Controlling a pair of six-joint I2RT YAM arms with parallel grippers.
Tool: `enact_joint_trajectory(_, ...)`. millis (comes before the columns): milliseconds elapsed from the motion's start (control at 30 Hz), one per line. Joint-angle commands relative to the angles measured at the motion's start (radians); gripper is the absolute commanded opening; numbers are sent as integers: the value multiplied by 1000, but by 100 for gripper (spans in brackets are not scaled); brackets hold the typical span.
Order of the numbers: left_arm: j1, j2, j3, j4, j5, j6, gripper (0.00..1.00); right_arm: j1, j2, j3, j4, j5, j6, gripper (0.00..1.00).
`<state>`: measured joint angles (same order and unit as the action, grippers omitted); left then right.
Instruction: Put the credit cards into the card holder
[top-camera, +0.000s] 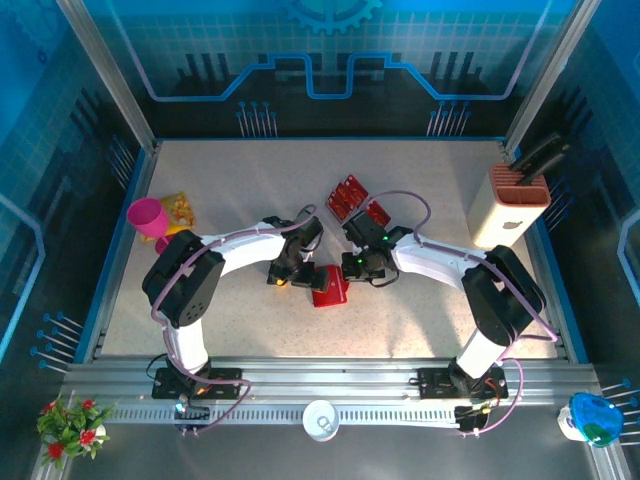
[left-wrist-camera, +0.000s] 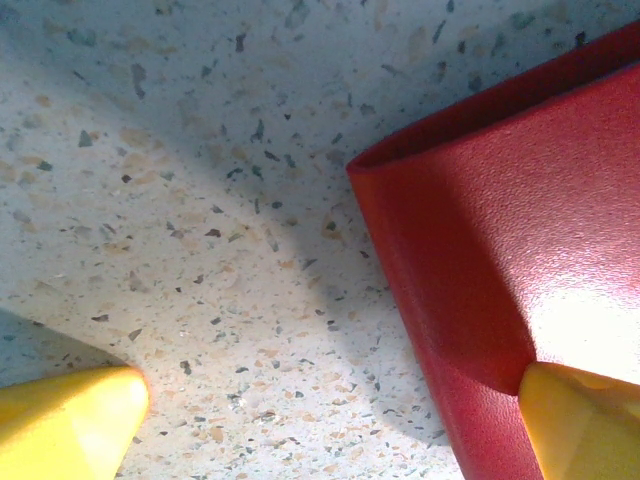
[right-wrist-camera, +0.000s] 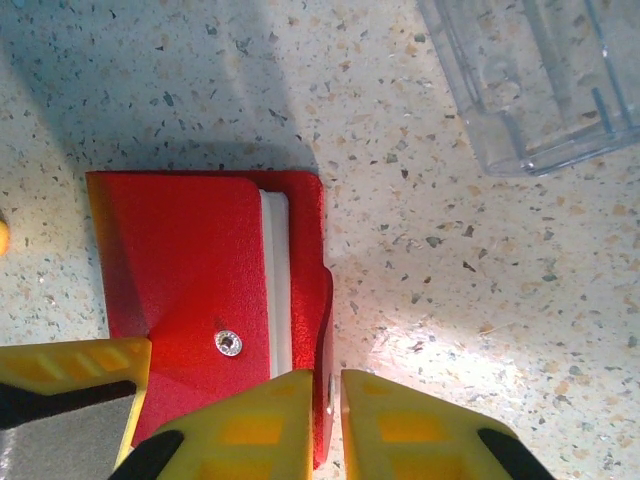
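**Booth:** Where was the card holder (top-camera: 330, 287)?

**Me:** On the speckled surface (top-camera: 250, 190), dead centre, right between my two pincers. That's what the top camera gave me. It looked red and close to square, so I couldn't call a long axis from up there.

**Booth:** Did the wrist cameras add anything?

**Me:** Plenty! The right wrist camera caught a pale inner strip (right-wrist-camera: 275, 270) running up and down the frame. The open edge faced right, toward a corner of the clear tray (right-wrist-camera: 540, 80), and there was a snap stud (right-wrist-camera: 229, 343) on the flap. My right pincer (right-wrist-camera: 335, 425) was squeezed almost closed on the holder's thin red rim at that open side.

**Booth:** And the left?

**Me:** My left pincer (left-wrist-camera: 330, 430) was spread wide, gripping nothing. One yellow fingertip (left-wrist-camera: 70, 420) sat over bare surface. The other overlapped the holder's pebbled red cover beside a rounded corner, and I couldn't confirm contact.

**Booth:** The credit cards (top-camera: 352, 197)?

**Me:** The top camera had them, red with black, lying just beyond my right pincer, farther from my bases and apart from the holder.
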<state>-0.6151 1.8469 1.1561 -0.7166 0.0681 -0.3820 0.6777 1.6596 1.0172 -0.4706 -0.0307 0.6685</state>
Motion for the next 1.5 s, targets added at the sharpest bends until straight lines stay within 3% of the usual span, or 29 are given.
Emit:
enact_joint_trajectory(0, 3, 69, -64, -43, -96, 37, 99, -13, -31, 11, 3, -1, -1, 15)
enact_joint_trajectory(233, 3, 70, -65, -40, -96, 37, 99, -15, -23, 5, 13, -24, -3, 0)
enact_joint_trajectory(700, 1, 72, -70, -30, -90, 34, 99, 1, 28, -1, 137, -139, 51, 0)
enact_joint_trajectory(1467, 1, 57, -57, -34, -79, 25, 99, 44, 142, -22, 179, -160, 90, 0)
